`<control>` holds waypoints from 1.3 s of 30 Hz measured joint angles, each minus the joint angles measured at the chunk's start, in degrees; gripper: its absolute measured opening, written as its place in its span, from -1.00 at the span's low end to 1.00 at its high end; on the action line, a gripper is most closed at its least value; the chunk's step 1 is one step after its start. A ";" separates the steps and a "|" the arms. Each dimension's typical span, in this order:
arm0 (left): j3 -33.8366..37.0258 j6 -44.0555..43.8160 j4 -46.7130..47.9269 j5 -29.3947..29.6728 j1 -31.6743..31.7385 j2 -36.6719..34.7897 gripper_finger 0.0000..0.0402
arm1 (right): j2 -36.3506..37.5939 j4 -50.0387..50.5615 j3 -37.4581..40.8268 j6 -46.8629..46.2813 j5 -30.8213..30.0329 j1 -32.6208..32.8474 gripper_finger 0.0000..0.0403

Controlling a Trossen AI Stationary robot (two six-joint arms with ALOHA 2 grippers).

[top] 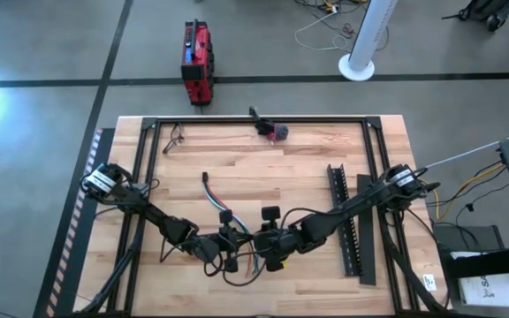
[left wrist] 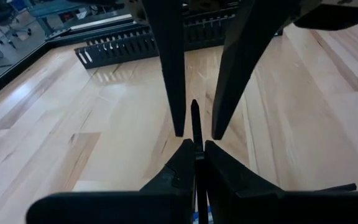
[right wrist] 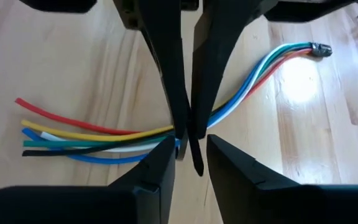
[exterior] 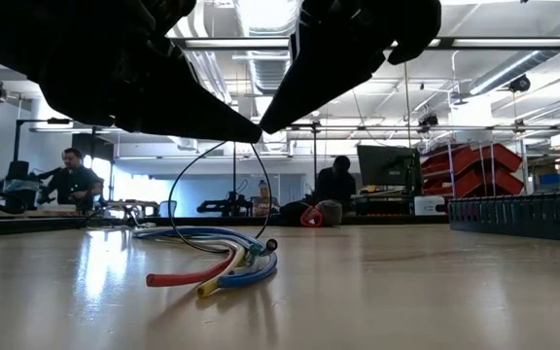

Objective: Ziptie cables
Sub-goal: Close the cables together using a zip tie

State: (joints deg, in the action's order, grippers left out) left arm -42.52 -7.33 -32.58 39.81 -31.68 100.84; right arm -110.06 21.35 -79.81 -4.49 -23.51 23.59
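The cables (right wrist: 98,138), thin wires in red, yellow, green, blue and white, lie on the wooden table (top: 281,168) and also show in the low view as cables (exterior: 217,267). A thin black zip tie (exterior: 175,199) rises from them in a loop. My left gripper (left wrist: 196,152) is shut on the zip tie just above the cables. My right gripper (right wrist: 191,165) faces it, open. One right finger (left wrist: 174,99) stands on each side of the strip's free tip (left wrist: 194,112), with a small gap. In the high view the two grippers meet near the table's front middle, my left gripper (top: 237,249) beside my right gripper (top: 263,249). My left gripper pinches the zip tie's black strip (left wrist: 196,142) between its two fingertips, a little back from the free tip, which sticks out past them. The fingers slant slightly down, from the table's left. The strip is clear of the table and its loop (exterior: 188,175) hangs toward the cables.
A black slotted cable duct (top: 343,221) lies to the right of the grippers. A small dark and red object (top: 272,131) sits at the far edge. A black frame (top: 148,150) runs round the table. People sit in the room behind (exterior: 71,175).
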 joint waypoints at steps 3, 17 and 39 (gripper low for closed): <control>0.00 0.00 0.00 0.01 0.00 0.00 -0.99 | 0.00 -0.05 0.00 0.05 0.03 0.00 -0.71; -0.02 0.00 0.02 -0.02 0.00 0.02 -0.99 | 0.00 -0.20 0.02 1.81 0.17 0.00 -0.98; -0.09 0.90 0.67 -0.09 -0.04 -0.17 -0.99 | 4.93 15.51 -0.11 0.93 -0.11 1.18 -1.00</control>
State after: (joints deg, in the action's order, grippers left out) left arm -42.61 -6.44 -31.90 39.72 -31.73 100.66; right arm -105.13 36.86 -79.92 -3.56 -23.62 24.77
